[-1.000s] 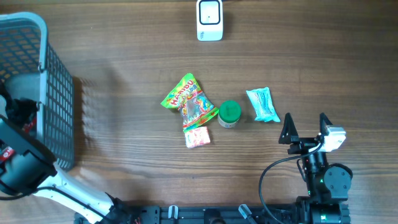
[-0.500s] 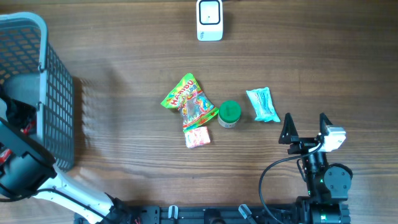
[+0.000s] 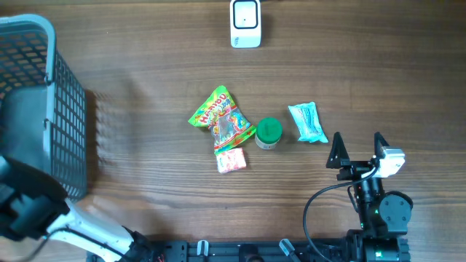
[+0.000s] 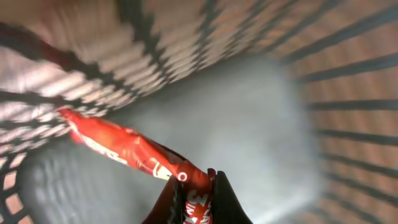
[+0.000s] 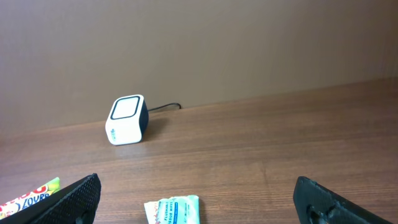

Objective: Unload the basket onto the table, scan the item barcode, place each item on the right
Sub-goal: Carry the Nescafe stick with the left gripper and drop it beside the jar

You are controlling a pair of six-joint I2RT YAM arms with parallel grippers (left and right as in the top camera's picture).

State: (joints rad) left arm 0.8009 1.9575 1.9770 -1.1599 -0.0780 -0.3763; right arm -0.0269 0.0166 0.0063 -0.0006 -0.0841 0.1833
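Down inside the grey basket (image 4: 348, 74), my left gripper (image 4: 196, 175) is shut on one end of a red snack packet (image 4: 124, 146) with white lettering. The rest of the packet stretches up and left over the basket floor. From overhead only the left arm (image 3: 29, 207) shows, by the basket's (image 3: 69, 109) near corner; the packet is hidden there. The white scanner (image 3: 245, 23) stands at the table's far edge and appears again as a scanner (image 5: 127, 119) in the right wrist view. My right gripper (image 3: 357, 149) rests open and empty at the near right, just short of a teal wipes packet (image 3: 306, 122).
A Haribo bag (image 3: 218, 116), a small pink packet (image 3: 231, 161) and a green-lidded jar (image 3: 269, 133) lie mid-table. The wipes packet (image 5: 172, 210) sits between my open right fingers' line of sight. The basket's mesh walls close in around my left gripper.
My left jaws have closed on the red packet. In the overhead view the left arm has shifted toward the table's front edge. The right arm has not moved.
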